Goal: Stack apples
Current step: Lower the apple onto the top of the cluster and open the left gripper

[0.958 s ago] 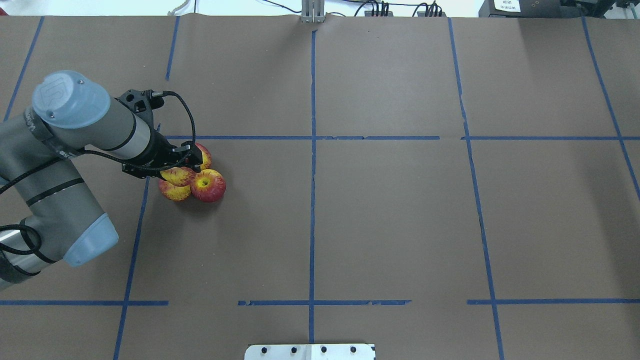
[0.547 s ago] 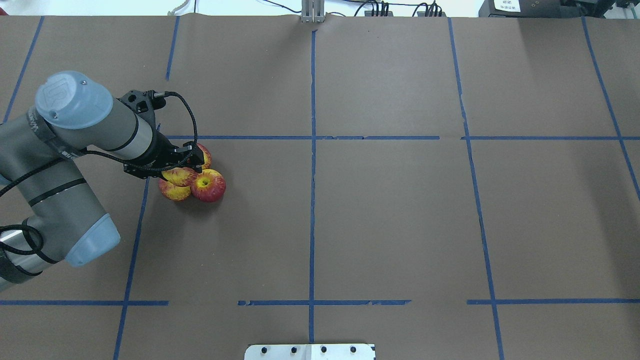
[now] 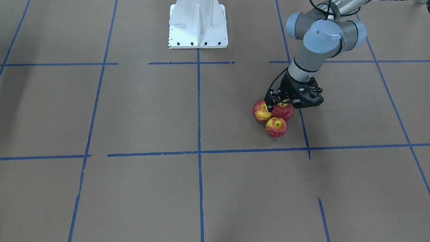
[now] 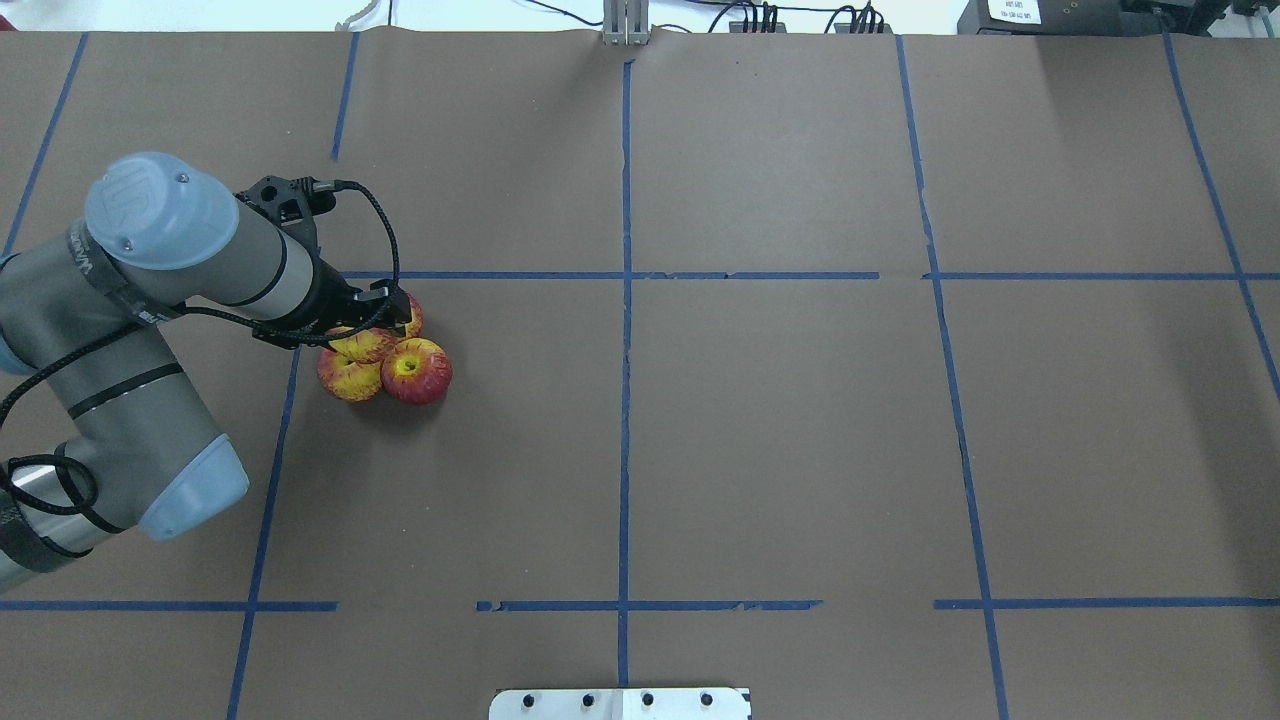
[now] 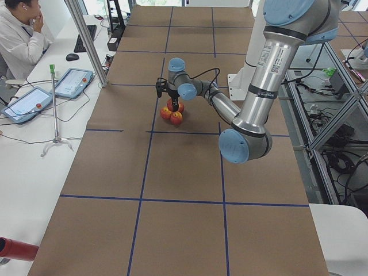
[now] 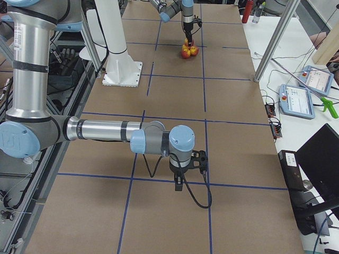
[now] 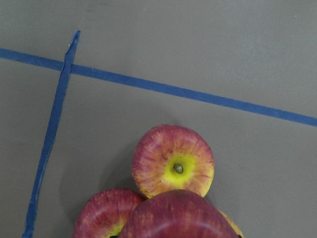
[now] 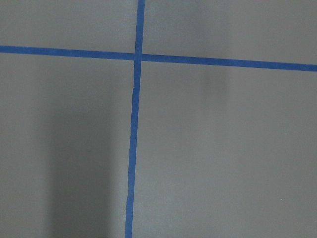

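Four red and yellow apples form a cluster at the table's left. In the overhead view, three rest on the brown paper: one in front (image 4: 345, 382), one at the right (image 4: 417, 370), one half hidden behind (image 4: 411, 316). The fourth apple (image 4: 363, 346) sits on top of them, between the fingers of my left gripper (image 4: 370, 332), which is shut on it. The front view shows the gripper (image 3: 281, 107) over the top apple (image 3: 283, 111). The left wrist view shows the top apple (image 7: 176, 218) close up above the others. My right gripper (image 6: 179, 183) hangs over bare paper; I cannot tell its state.
The white robot base plate (image 3: 198, 30) stands at the robot's edge of the table. Blue tape lines (image 4: 624, 300) mark a grid on the brown paper. A person (image 5: 20, 34) sits beside a side table with tablets (image 5: 72, 80) past the table's far edge.
My left arm has shifted slightly to the right. The gripper and the top apple have moved a little with it. The three lower apples have stayed put.
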